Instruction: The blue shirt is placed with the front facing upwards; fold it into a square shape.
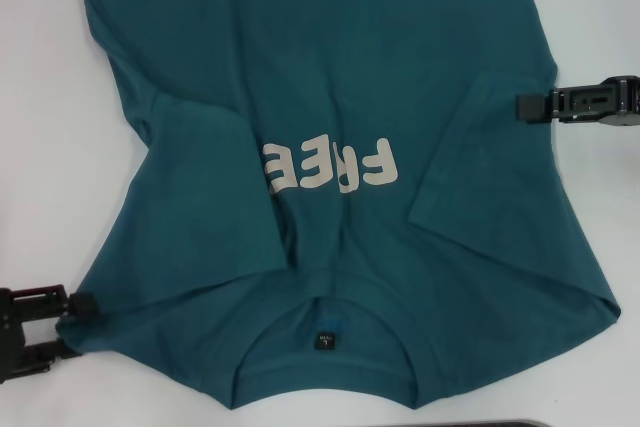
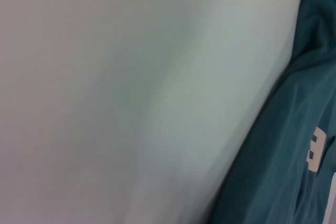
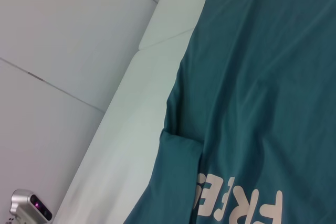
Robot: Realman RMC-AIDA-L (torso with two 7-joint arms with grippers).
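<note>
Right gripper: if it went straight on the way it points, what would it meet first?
Probably the blue shirt: the right gripper points inward at its side edge, tip over the cloth in the image; the tip's height is unclear.

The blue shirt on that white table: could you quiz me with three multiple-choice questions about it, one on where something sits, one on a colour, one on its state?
1. Where is the collar of the blue shirt?
A. nearest the robot
B. farthest from it
C. under the left claw

2. What colour is the lettering?
A. red
B. cream
C. black

3. How do the sleeves lie?
A. spread outward
B. folded inward over the body
C. cut off

Answers: 1 A, the neck opening lies at the near edge in the head view, apart from the left claw. 2 B, "FREE" shows cream on teal. 3 B, both sleeves lie folded onto the chest beside the lettering.
</note>
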